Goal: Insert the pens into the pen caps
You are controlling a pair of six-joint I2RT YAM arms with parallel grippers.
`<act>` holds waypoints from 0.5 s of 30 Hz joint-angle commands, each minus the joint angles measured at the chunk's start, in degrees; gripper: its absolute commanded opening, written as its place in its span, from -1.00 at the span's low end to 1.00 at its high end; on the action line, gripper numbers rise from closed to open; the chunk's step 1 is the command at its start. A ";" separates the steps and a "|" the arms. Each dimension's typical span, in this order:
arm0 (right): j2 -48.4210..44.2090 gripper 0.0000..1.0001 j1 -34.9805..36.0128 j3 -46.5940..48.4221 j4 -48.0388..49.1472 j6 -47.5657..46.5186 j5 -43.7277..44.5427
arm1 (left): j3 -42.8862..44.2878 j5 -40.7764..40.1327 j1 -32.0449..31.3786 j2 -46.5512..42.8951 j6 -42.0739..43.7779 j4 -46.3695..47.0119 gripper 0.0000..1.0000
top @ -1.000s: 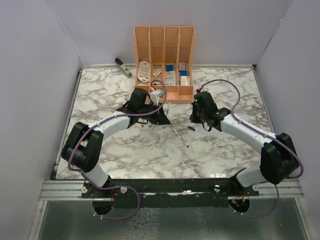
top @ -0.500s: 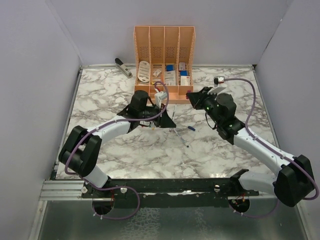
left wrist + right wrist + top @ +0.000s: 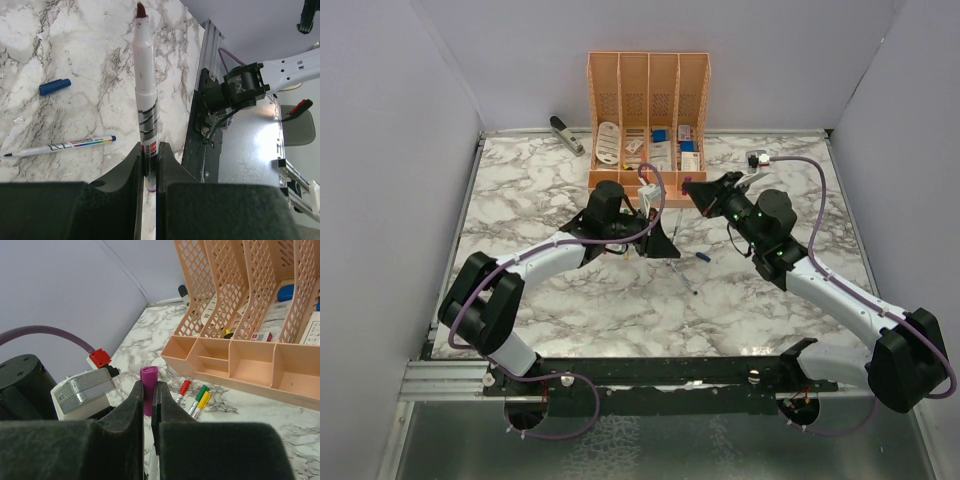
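Two arms, a matched pair.
- Left arm (image 3: 545, 250), right arm (image 3: 835, 290): rounded white link shells between bulky black joint housings.
- Left cable (image 3: 467, 300), right cable (image 3: 817, 205): purple, one per arm, standing off the shell in loose loops.
- Camera box (image 3: 82, 389): pale grey, at the wrist, with a red plug.
- Green light (image 3: 732, 212): small, on the right wrist housing.
- Left gripper (image 3: 150, 152), right gripper (image 3: 148, 390): two matte-black fingers (image 3: 132, 170) each, narrowing to wedge tips.
- Crossbar (image 3: 660, 372): black, carries both bases, with silver screw heads.
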 commanded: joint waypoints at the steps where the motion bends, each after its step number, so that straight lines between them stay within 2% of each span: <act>1: -0.10 -0.98 0.15 -1.20 2.02 0.94 -3.82 | 2.55 0.22 -0.06 0.26 -0.17 2.12 -1.00; 15: -0.82 -0.98 0.15 -1.61 -0.39 0.19 -3.81 | 3.68 -0.90 -0.06 1.43 -0.24 2.40 -1.00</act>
